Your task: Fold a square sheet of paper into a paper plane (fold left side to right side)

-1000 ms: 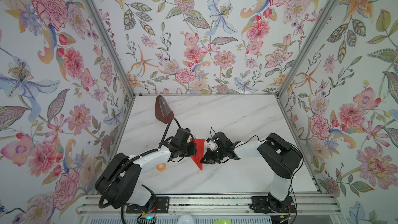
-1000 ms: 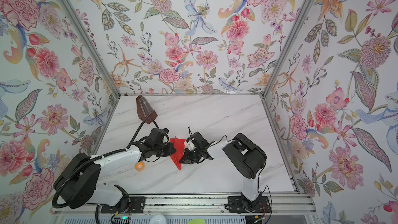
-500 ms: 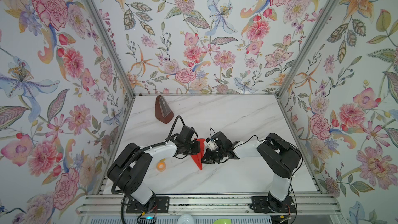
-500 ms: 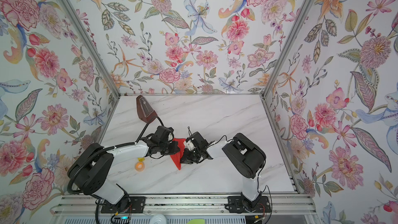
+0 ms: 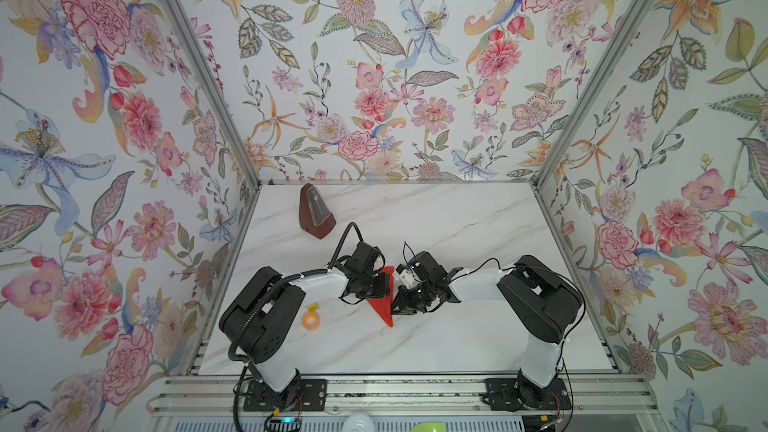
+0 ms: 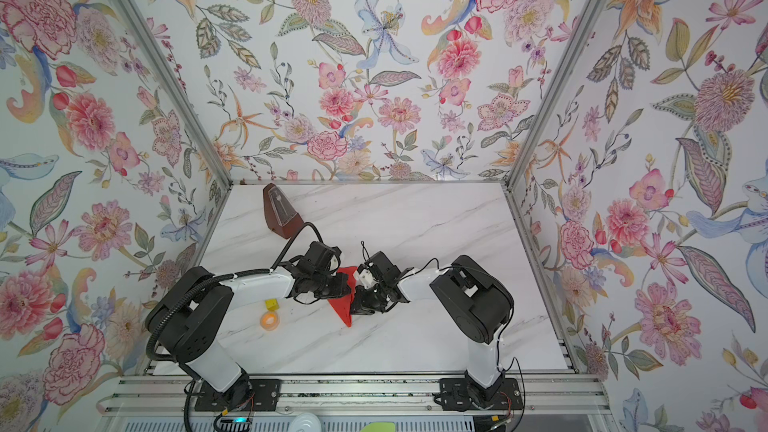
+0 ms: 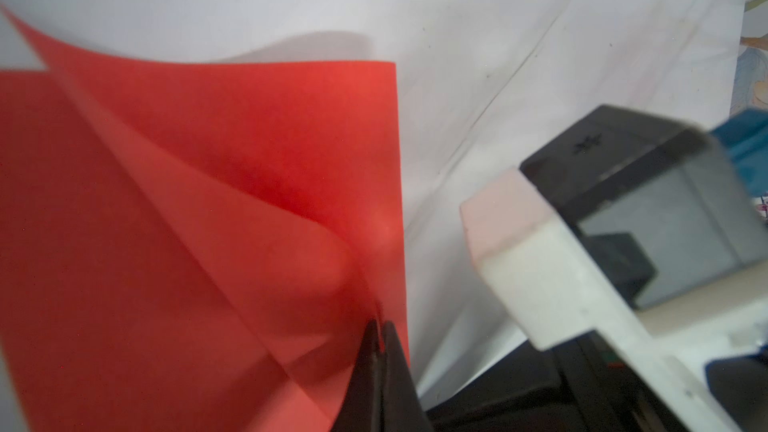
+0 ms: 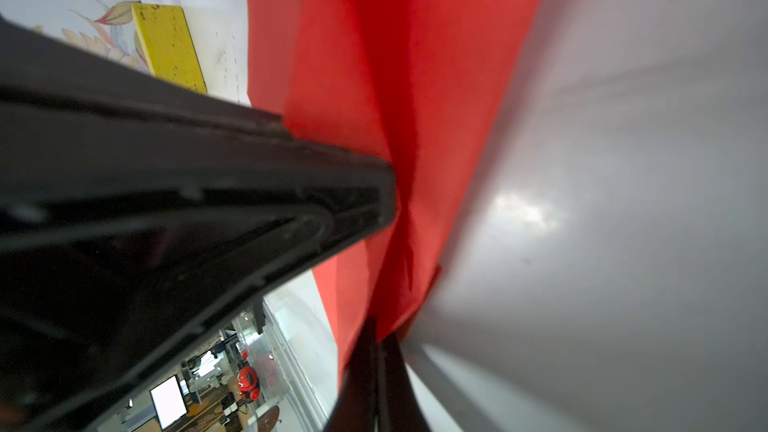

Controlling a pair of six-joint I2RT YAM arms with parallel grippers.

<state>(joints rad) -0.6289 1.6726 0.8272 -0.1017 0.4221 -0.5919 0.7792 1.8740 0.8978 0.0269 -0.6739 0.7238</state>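
1. Left gripper (image 7: 380, 328) is pinched tight. Its two dark fingertips meet on a lifted, curling flap of the red paper (image 7: 187, 222), which bows up from the layer lying flat beneath it.
2. The right gripper (image 8: 380, 336) is closed as well. A gathered edge of the paper runs down into its fingertips, and a ridge-like crease rises just above the grip.
3. In both top views the paper lies at the middle of the table (image 5: 457, 222), between the two grippers. They face each other across it and stand close together.
4. From above the paper is a narrow, pointed shape. Its long axis runs from the back wall toward the front rail (image 5: 395, 384), and the sharp tip points at the rail. The wider end lies toward the back, partly hidden under the left gripper.
5. The table top is white marble with thin grey veins.
6. A dark brown metronome (image 5: 316, 214) stands upright near the back left corner, well apart from the paper.
7. A small yellow block (image 5: 312, 307) and an orange tape roll (image 5: 310, 320) lie just beside each other on the left, close to the left arm, with the block on the farther side.
8. Floral wallpaper (image 5: 374, 56) of pink, blue and orange blooms on white covers the three walls — aluminium posts mark the two back corners. Both arm bases are bolted to the front rail.
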